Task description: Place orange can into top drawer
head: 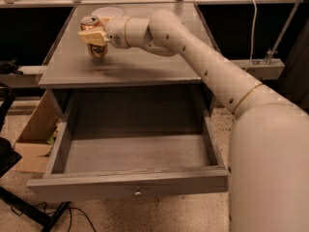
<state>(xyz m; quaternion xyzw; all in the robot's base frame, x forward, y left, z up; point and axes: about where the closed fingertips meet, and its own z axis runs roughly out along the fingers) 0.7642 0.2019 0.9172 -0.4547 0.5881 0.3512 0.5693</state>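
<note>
The orange can has a silver top and hangs slightly tilted just above the left rear of the grey table top. My gripper is at the end of the long white arm reaching in from the right. Its pale fingers are shut around the can's upper body and hold it just above the table top, with a faint shadow under it. The top drawer is pulled fully open below the table. Its knob is at the centre of the front panel, and its grey inside holds nothing.
A white bowl stands behind the can at the table's back edge. A cardboard box sits on the floor left of the drawer, with black equipment beside it. My white arm fills the right foreground.
</note>
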